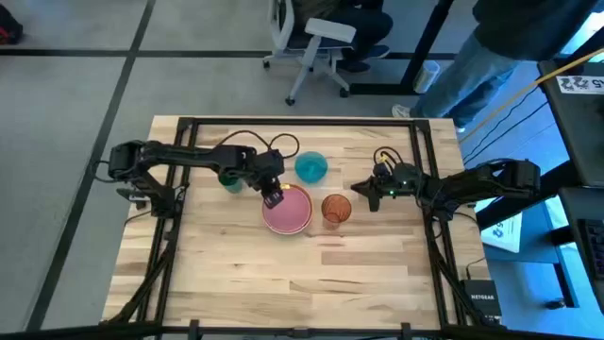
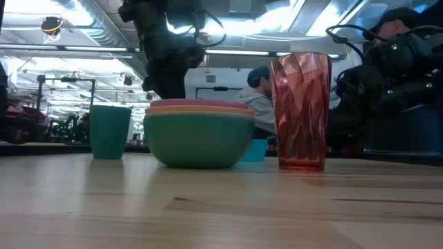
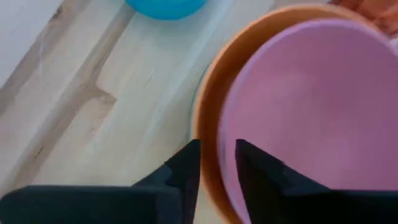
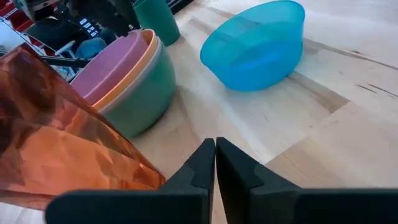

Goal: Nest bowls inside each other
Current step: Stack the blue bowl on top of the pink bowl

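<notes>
Three bowls, pink bowl in orange bowl in green bowl, sit nested mid-desk, the left claw, fingers slightly apart, straddling the stack's rim, while the right claw, fingers together, waits beside the reddish-brown cup, with blue bowl and teal cup not yet nested.

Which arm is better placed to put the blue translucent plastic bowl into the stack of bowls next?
Probably the left. The left gripper hovers over the stack's pink bowl, with the blue translucent plastic bowl just beyond. The right gripper, shut, waits beside the reddish-brown faceted cup.
</notes>
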Robot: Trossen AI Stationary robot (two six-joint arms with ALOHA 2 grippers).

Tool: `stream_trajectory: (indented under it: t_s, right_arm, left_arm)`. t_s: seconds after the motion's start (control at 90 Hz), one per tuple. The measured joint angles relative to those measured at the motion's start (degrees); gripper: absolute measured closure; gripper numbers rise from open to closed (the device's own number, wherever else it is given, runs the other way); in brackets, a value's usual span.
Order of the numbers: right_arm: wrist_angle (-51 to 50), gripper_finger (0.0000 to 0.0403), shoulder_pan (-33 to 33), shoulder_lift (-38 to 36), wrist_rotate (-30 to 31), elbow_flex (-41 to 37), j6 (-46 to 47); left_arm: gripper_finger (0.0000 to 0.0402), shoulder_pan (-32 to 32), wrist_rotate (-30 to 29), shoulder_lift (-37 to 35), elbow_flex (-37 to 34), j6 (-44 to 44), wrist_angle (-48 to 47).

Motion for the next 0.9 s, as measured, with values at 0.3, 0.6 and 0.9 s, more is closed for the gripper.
stream_trajectory:
  t_s: [0.3, 0.6, 0.9]
  right_arm:
    - [-10.35, 0.0403, -0.17, 0.00, 5.95, 8.00, -8.71]
    - [-33.86, 0.0403, -13.39, 0.02, 1.70, 23.59, -16.99]
    - [-59.50, 0.0393, -19.92, 2.42, 2.31, 41.85, -21.27]
  left_arm:
    - [0.0314, 1.15, -3.05, -4.84, -0.02, 2.68, 1.93]
    - [0.0314, 3.04, -8.63, -18.30, -3.89, 8.45, 4.08]
    - [0.0314, -1.53, -8.50, -35.37, -20.69, 6.17, 23.92]
